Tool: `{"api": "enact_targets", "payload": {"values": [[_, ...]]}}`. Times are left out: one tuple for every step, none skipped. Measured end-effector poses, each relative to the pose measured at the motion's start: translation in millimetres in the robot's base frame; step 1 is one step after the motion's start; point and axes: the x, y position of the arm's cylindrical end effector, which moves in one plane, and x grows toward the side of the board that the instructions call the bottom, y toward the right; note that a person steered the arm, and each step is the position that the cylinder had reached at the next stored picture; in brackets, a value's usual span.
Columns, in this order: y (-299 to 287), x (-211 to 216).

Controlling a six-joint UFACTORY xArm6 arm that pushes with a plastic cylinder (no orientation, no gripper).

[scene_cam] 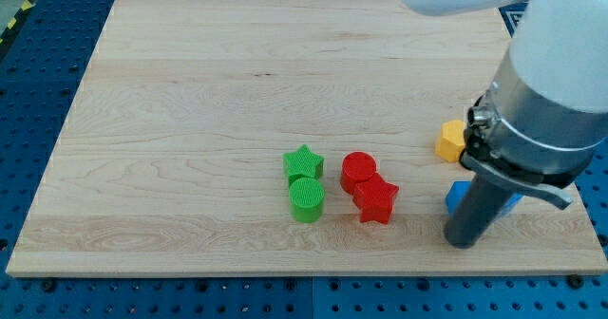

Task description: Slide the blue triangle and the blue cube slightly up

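Observation:
My tip point(463, 242) rests on the board near the view's bottom right, at the end of the dark rod. A blue block point(457, 196) sits just above and behind the rod, mostly hidden by it; a sliver of blue point(513, 203) shows on the rod's right side. I cannot tell whether these are the triangle, the cube, or both. The tip stands directly below the blue, close to it or touching.
A yellow block point(450, 140) lies above the blue, partly hidden by the arm. A red cylinder point(358, 170) and red star point(376, 200) sit left of the tip. A green star point(303, 161) and green cylinder point(306, 199) lie further left. The board's bottom edge point(304, 273) is near.

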Motion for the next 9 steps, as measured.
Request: {"api": "enact_targets", "payload": {"values": [[4, -17], [-13, -34], [-26, -47], [-15, -30], [20, 12], [69, 13], [43, 13], [-11, 8], [-11, -9]]}}
